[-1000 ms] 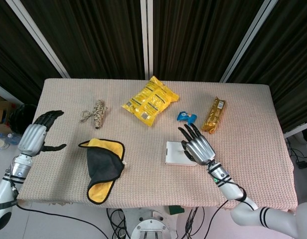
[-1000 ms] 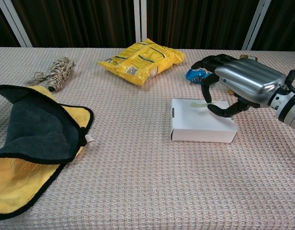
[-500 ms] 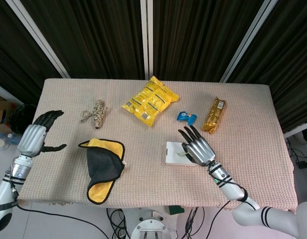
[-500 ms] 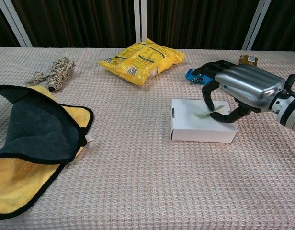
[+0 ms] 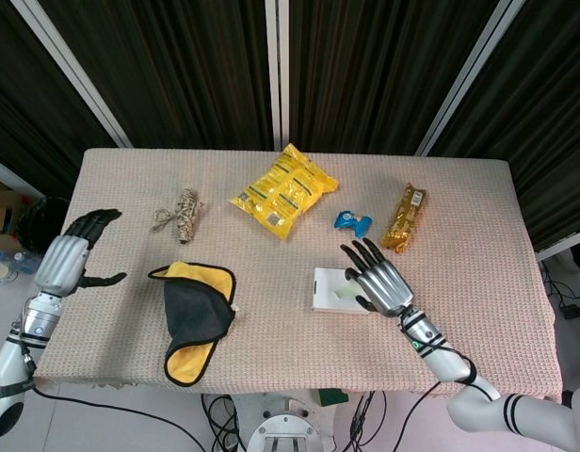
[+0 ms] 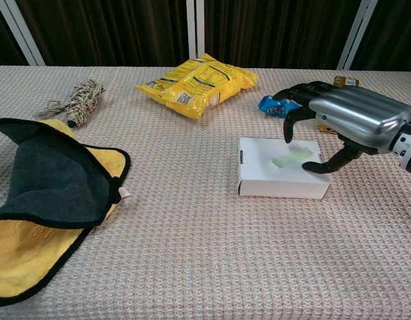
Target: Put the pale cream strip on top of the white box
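The white box [image 6: 280, 176] [image 5: 330, 289] lies flat on the table right of centre. The pale cream strip [image 6: 291, 158] [image 5: 346, 292] lies flat on the box's top, toward its right side. My right hand [image 6: 349, 120] [image 5: 381, 282] hovers just right of the strip with its fingers spread and nothing in them; the thumb tip reaches over the box's right edge. My left hand [image 5: 72, 259] hangs off the table's left edge, fingers apart and empty; the chest view does not show it.
A black and yellow cloth [image 6: 49, 200] lies at the front left. A twine bundle [image 6: 79, 100], a yellow snack bag [image 6: 195, 83], a blue wrapped item [image 6: 272, 105] and a gold packet [image 5: 404, 217] sit farther back.
My right hand let go of the strip, which now lies flat on the box. The hand has drawn back to the right and opened. The left hand has not moved.
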### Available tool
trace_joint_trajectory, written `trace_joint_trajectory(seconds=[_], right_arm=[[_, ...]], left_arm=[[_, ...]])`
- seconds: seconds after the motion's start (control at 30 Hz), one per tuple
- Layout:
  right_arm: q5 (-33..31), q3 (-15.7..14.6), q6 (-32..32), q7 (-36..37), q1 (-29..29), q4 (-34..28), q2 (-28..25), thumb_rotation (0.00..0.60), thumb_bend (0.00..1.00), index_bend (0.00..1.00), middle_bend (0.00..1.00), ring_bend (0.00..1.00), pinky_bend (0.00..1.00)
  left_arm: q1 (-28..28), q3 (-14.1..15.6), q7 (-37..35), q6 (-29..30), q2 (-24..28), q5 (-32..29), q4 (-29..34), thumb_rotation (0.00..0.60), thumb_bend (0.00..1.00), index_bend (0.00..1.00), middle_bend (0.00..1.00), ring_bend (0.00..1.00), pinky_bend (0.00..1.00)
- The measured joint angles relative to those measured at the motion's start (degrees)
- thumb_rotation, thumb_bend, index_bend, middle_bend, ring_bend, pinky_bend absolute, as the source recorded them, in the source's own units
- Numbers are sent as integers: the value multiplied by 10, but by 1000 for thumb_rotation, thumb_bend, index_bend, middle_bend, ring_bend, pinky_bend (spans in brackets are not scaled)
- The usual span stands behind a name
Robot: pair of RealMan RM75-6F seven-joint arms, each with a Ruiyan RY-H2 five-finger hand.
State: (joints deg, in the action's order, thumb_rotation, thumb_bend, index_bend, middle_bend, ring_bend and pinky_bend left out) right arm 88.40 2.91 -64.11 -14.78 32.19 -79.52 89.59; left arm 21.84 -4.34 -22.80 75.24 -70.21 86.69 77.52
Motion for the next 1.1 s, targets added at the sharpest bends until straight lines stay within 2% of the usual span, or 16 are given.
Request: trace_joint_trajectory(seconds=[0.33,0.43,0.53,0.6,0.93,1.1], right_arm=[[15,-12,15,11,8,-44,-25,600,209,423,19,0,0],[13,-15,21,8,9,-43,-22,599,294,422,19,0,0],[11,-16,26,9,11,-40,-19,545,418,422,20,0,0],[11,-17,27,12,12,-40,-17,515,467,422,21,0,0],[11,-20,32,15,14,-39,-15,457,598,433,22,0,0],[8,-20,35,13,15,-36,-12,449,633,446,23,0,0]], left_arm=[[-2,1,-5,3,0,4,1,600,0,131,119,93,139],[-3,0,-4,4,1,3,2,600,0,131,119,93,139],[-4,0,-5,5,2,3,2,600,0,132,119,93,138],[-5,0,-5,6,3,3,2,600,0,132,119,93,139],[-6,0,-8,6,1,5,0,600,0,131,119,93,139],[-5,-1,-9,6,2,5,-1,600,0,132,119,93,138]])
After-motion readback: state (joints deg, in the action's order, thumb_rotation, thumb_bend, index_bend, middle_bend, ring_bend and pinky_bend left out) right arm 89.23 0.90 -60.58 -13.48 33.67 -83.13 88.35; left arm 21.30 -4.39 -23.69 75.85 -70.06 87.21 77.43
